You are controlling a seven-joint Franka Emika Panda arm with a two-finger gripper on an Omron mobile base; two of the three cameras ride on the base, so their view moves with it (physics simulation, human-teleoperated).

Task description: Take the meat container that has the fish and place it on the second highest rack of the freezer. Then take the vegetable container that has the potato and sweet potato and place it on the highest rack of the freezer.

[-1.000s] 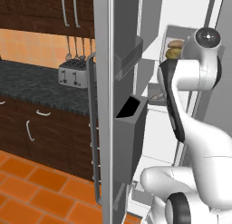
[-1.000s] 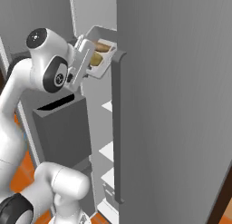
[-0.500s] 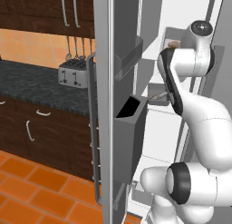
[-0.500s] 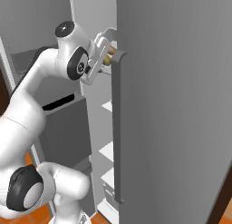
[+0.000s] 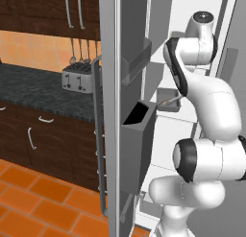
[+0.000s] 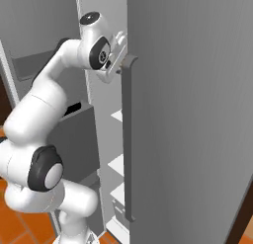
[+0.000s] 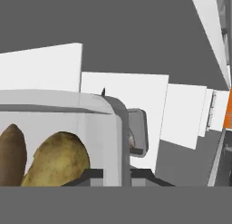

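Two fingers: the dark fingertips (image 7: 95, 175) are pressed nearly together on the near rim of the vegetable container (image 7: 59, 128), one pad on each face of the wall, so the container is pinched by a thin edge only.
Gripper (image 6: 120, 50): it is seen high up at the edge of the freezer opening, beside the grey freezer door handle (image 6: 127, 139).
Container contents: a potato (image 7: 56, 159) and a darker sweet potato (image 7: 10, 155) are lying loose inside, just behind the gripped wall.
Container position: held in the air ahead of the hand, level with the upper part of the freezer; whether it is over the highest rack cannot be told.
Risk, tilt: with the load carried beyond a rim grip, the container could pivot in the fingers and the vegetables could roll out.
Risk, collision: the white freezer walls (image 7: 122, 103) are close around the container, so a corner could be caught and the grip twisted loose.
Risk, door: the open door bin (image 5: 139, 118), below the container, could be struck by the elbow.
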